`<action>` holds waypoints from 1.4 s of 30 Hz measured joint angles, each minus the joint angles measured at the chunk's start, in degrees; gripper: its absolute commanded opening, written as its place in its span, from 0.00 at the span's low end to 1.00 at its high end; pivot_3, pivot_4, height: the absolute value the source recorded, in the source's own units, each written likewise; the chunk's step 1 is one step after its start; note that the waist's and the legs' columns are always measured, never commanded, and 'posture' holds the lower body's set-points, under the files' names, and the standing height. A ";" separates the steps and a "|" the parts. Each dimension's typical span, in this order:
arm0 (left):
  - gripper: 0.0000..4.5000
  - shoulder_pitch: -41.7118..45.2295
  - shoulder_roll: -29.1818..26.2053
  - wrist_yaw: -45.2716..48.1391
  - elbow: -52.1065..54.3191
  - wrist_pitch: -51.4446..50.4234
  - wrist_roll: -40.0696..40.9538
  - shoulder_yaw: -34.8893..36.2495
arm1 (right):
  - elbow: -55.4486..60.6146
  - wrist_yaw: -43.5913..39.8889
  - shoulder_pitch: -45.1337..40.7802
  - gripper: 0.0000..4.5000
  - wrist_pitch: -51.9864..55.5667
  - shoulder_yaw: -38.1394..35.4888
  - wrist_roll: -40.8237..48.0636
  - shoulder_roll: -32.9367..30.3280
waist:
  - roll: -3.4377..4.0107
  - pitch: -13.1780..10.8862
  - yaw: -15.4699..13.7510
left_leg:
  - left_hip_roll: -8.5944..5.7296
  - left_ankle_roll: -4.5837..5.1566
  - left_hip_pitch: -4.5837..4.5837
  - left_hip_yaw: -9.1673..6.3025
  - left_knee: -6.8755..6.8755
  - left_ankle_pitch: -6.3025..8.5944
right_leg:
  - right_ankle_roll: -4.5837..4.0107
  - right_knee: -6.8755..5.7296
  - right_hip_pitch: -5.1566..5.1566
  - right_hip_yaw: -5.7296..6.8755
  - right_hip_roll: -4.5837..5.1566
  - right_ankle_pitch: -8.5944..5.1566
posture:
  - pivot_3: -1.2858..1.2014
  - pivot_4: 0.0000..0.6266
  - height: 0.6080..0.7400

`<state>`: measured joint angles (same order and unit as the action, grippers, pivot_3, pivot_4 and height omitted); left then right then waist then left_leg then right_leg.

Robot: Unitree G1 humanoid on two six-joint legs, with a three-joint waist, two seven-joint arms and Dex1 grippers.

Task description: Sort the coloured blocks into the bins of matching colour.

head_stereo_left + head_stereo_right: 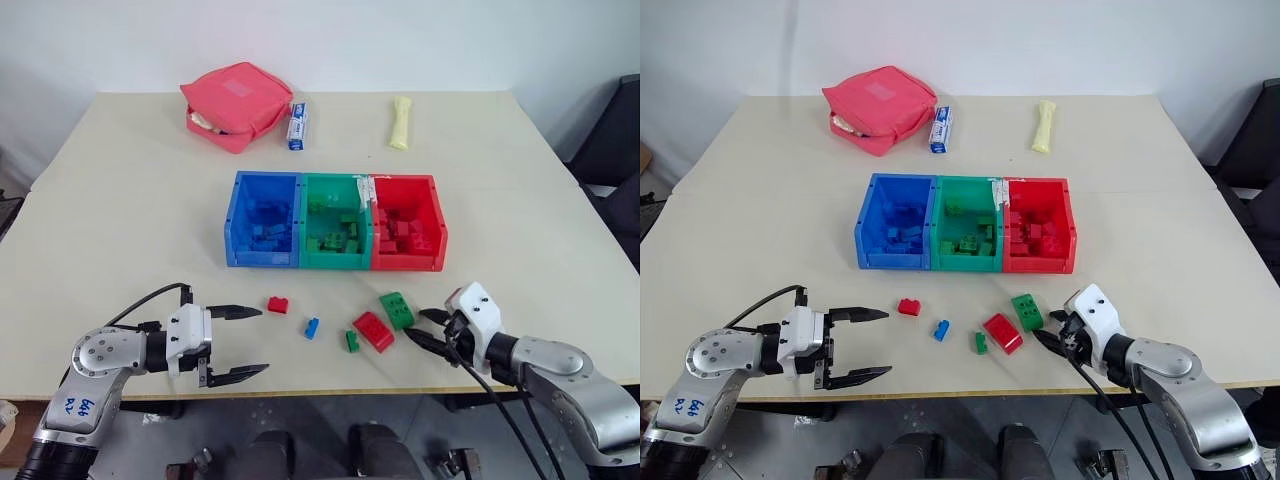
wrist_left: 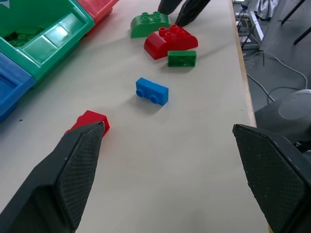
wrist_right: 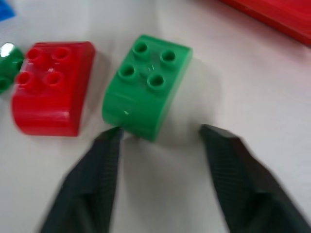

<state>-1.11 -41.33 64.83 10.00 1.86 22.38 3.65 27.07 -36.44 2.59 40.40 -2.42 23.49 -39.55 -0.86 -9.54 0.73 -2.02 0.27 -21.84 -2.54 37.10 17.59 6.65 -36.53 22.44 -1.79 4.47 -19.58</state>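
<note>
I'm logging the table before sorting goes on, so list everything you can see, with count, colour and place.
Table: one, beige, under everything.
Bins: three joined, blue, green, red from left to right, mid-table, each holding blocks of its own colour.
Small red block: one, red, in front of the blue bin.
Small blue block: one, blue, nearer the front edge.
Small green block: one, green, beside the large red block.
Large red block: one, red, front right.
Large green block: one, green, before the red bin.
Pouch: one, pink-red, far left.
Box: one, blue-white, beside the pouch.
Roll: one, pale yellow, far right.
Left hand: open, empty.
Right hand: half open, closing, at the large green block.
</note>
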 measured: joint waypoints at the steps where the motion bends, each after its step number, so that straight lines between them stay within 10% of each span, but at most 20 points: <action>1: 1.00 0.00 0.00 -0.08 0.14 0.02 0.00 0.00 | 0.09 -0.07 0.07 0.49 -0.07 -0.21 0.00 -0.02 | 0.00 0.00 -0.04 | 0.00 0.00 0.00 0.00 0.00 0.00 | 0.00 0.01 0.00 0.00 0.00 0.00 | 0.52 0.24 1.00; 6: 1.00 0.97 0.02 -0.13 -0.05 0.24 -0.09 -0.15 | 0.66 -1.73 -0.43 0.49 0.69 -0.15 0.34 -1.58 | 0.01 -0.01 -0.34 | 0.00 0.02 -0.01 0.01 0.00 0.01 | 0.00 0.02 0.01 0.00 0.00 0.00 | 0.52 0.24 1.00; 14: 1.00 1.55 0.05 -0.04 -1.33 0.36 -0.11 -0.21 | 4.10 -1.32 -2.47 1.00 9.22 -0.37 6.40 -0.99 | 0.04 -0.03 -0.63 | -0.01 0.01 -0.09 0.01 0.03 0.01 | 0.00 0.06 0.04 0.00 0.02 0.00 | 0.52 0.24 1.00; 28: 1.00 2.33 0.04 0.36 -1.75 0.76 -0.10 -0.20 | 1.95 7.44 -9.36 1.00 12.52 2.71 3.33 3.77 | 0.10 -0.06 -0.59 | -0.05 -0.07 -0.22 -0.01 0.09 -0.04 | 0.01 0.04 0.14 0.04 0.04 0.01 | 0.52 0.24 1.00; 38: 1.00 4.76 1.31 1.22 0.61 0.00 1.60 -0.54 | 2.20 4.06 -5.96 0.36 7.21 3.16 1.22 0.00 | 0.10 -0.06 -0.65 | -0.06 -0.06 -0.22 -0.02 0.08 -0.04 | 0.02 0.05 0.13 0.06 0.04 0.01 | 0.52 0.24 1.00; 42: 1.00 5.37 3.05 -0.75 0.71 -1.44 2.52 -0.22 | -1.55 0.21 -6.90 0.32 2.08 3.20 0.76 -0.36 | 0.12 -0.08 -0.41 | -0.06 -0.05 -0.22 0.02 0.10 -0.04 | 0.02 0.02 0.14 0.04 0.02 0.01 | 0.52 0.24 1.00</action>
<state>4.26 -38.28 64.08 10.72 0.41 24.90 3.43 25.53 -36.23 -4.31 42.48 0.78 24.25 -39.91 -0.74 -9.61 0.32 -2.08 0.21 -22.06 -2.52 37.21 17.55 6.67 -36.51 22.58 -1.75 4.48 -19.56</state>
